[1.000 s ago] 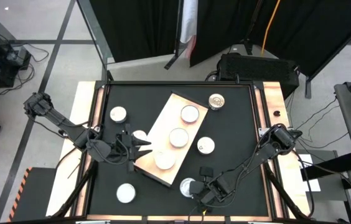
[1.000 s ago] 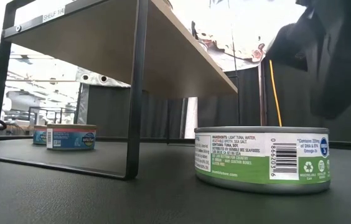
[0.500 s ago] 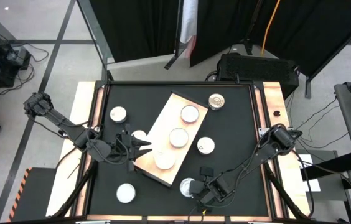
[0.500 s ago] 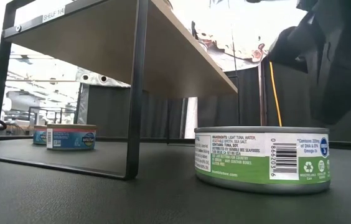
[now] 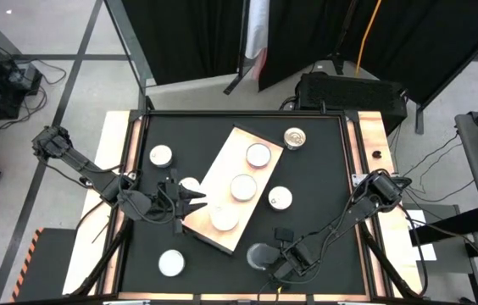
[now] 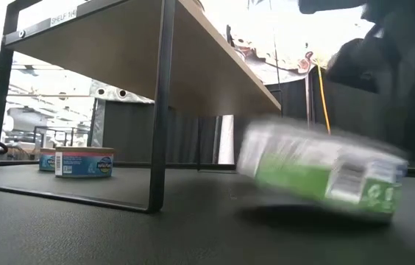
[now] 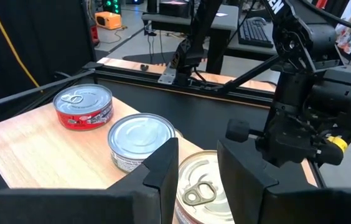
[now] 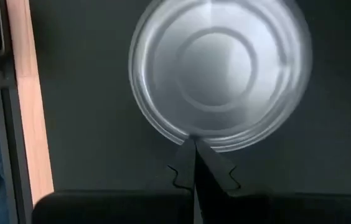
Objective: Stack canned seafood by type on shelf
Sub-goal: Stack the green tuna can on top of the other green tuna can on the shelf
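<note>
The shelf is a pale wooden board on black legs, set slantwise on the table, with three tins on it: a red-sided one, a silver one and a pull-tab one. My left gripper is open at the shelf's left edge, its fingers in front of the pull-tab tin and not visibly touching it. My right gripper is shut on a green-labelled tin near the table's near edge. My right gripper pinches the green-labelled tin's rim between its two fingers, on the side nearest the gripper. The fingers come from above, and the wrist view looks down on the lid. The tin is tilted and clear of the table, with its shadow under it.
Loose tins stand on the black table: three to the left of the shelf, a golden-brown-topped one near the far edge, and one to the right of the shelf. Two blue-labelled tins show under the shelf.
The green-labelled tin stood flat on the table a second ago. Now it is tipped and raised off the tabletop in my right gripper, blurred with motion. Its lid, bright in the earlier high views, now shows dark.
</note>
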`<action>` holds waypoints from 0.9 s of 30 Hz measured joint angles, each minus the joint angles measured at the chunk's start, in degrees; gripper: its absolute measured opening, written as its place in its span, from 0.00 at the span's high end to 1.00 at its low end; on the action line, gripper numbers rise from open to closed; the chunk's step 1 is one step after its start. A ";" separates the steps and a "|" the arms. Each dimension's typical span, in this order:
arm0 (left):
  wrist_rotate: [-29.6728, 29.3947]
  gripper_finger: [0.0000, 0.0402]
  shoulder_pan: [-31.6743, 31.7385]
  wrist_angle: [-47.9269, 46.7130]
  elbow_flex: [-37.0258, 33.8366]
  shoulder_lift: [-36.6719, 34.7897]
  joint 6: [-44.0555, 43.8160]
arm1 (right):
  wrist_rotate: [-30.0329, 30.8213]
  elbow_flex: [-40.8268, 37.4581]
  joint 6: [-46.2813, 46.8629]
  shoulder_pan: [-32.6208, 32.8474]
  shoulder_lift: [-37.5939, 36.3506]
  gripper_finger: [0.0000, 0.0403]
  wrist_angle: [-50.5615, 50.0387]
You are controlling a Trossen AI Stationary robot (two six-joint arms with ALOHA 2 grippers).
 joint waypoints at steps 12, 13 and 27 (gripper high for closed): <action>0.02 0.72 0.00 0.03 0.00 -0.01 -0.31 | -0.20 -0.30 3.39 1.49 1.25 1.00 -2.64; 0.02 0.72 0.00 0.02 0.00 0.00 -0.31 | -0.19 -0.30 3.82 1.69 1.29 1.00 -3.16; 0.02 0.72 0.00 0.26 0.00 -0.02 -0.44 | -4.26 -0.24 6.60 5.65 -2.20 1.00 -17.08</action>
